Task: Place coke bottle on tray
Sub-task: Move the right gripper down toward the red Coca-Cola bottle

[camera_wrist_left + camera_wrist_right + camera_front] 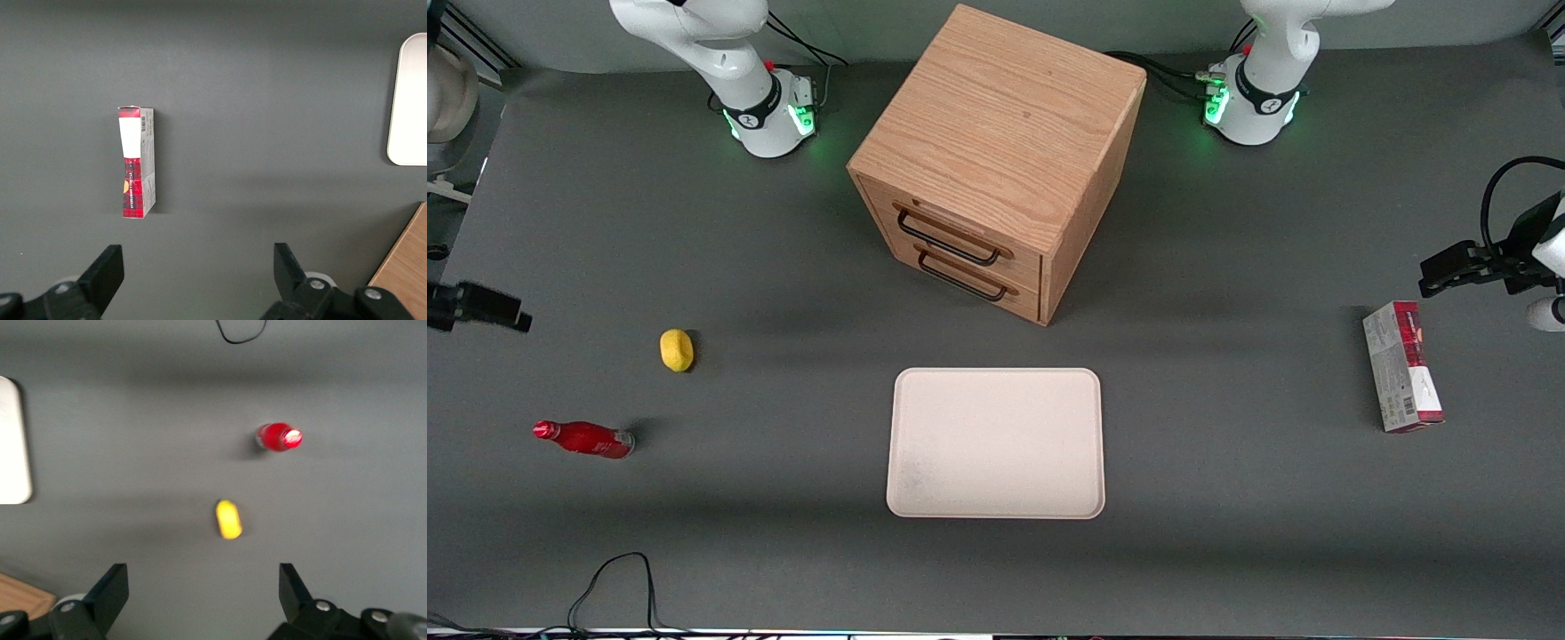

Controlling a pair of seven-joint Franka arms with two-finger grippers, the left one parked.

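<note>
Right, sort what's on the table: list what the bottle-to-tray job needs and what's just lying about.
Needed for the job:
- coke bottle, on its side near the working arm's end of the table
- tray, bare, in front of the drawer cabinet
- gripper, open, high above the table, holding nothing

Just lying about:
- lemon, beside the bottle
- red-and-grey box, toward the parked arm's end
- wooden drawer cabinet

From my station the gripper (200,600) hangs high with fingers spread, bare mat below it. I see the lemon (677,349) standing near the coke bottle (583,439); open mat runs from the bottle to the tray (996,443). The wooden drawer cabinet (996,160) crowds the tray's edge farthest from the front camera.
</note>
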